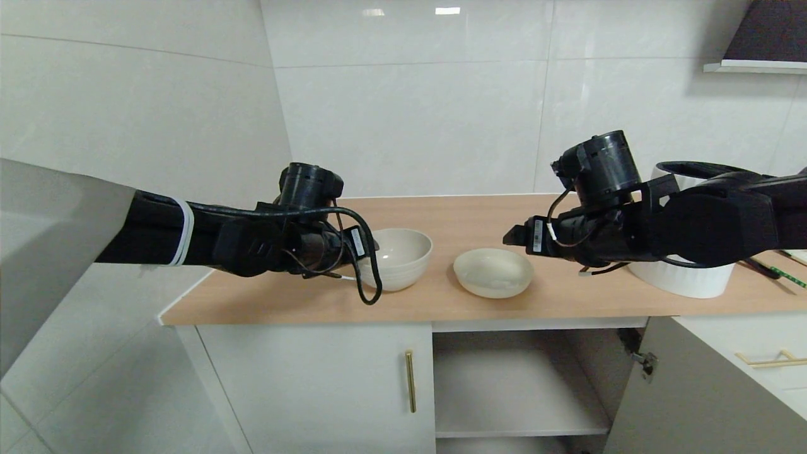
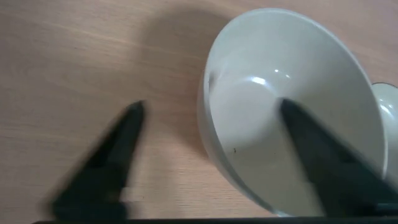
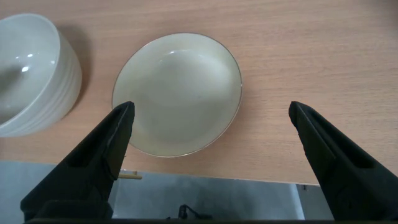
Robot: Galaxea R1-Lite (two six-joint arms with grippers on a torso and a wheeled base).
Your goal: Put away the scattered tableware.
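Two pale dishes sit near the front edge of the counter (image 1: 567, 299): a deep bowl (image 1: 403, 255) toward the left corner and a shallow dish (image 1: 493, 272) just beside it toward the middle, with a gap between them. The left fingers (image 2: 112, 162) are spread wide astride the bowl's wall, one over the hollow and one outside over bare wood, apparently so that a closing pinch would catch the rim. The right fingers (image 3: 93, 162) are equally wide, flanking the shallow dish from above and gripping nothing. Under the front edge a cabinet compartment (image 1: 510, 378) stands open, a likely home for both. A white ribbed pot (image 1: 684, 282) stands toward the right end.
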